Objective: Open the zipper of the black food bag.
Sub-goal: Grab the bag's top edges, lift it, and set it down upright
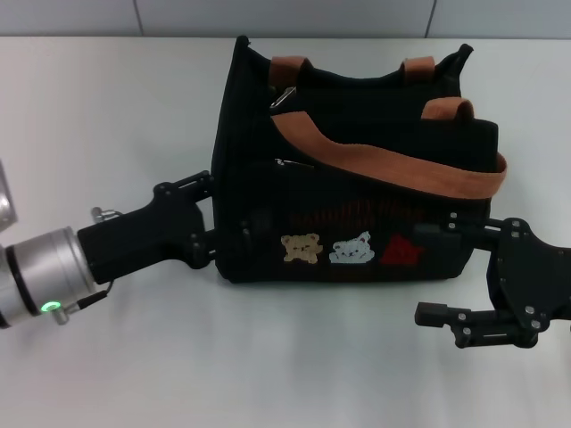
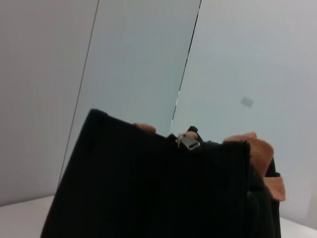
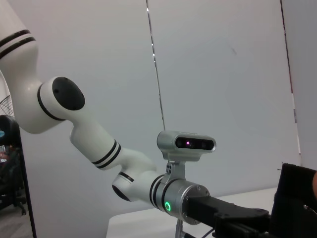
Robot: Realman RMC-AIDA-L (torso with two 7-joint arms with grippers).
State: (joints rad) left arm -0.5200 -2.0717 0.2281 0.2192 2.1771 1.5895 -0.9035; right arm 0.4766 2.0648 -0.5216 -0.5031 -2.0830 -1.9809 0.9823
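The black food bag stands upright in the middle of the white worktop, bear patches facing the robot, tan handle draped across its top. Left pincer is pressed right up against the bag's left end, one finger in front of the front face, one farther back at that end, spread wide. Right pincer sits by the bag's lower right corner, fingers spread wide with nothing between them. The zipper has its silver pull tab up near the top left end, clear of both pincers; the left wrist view catches that tab glinting on the top edge.
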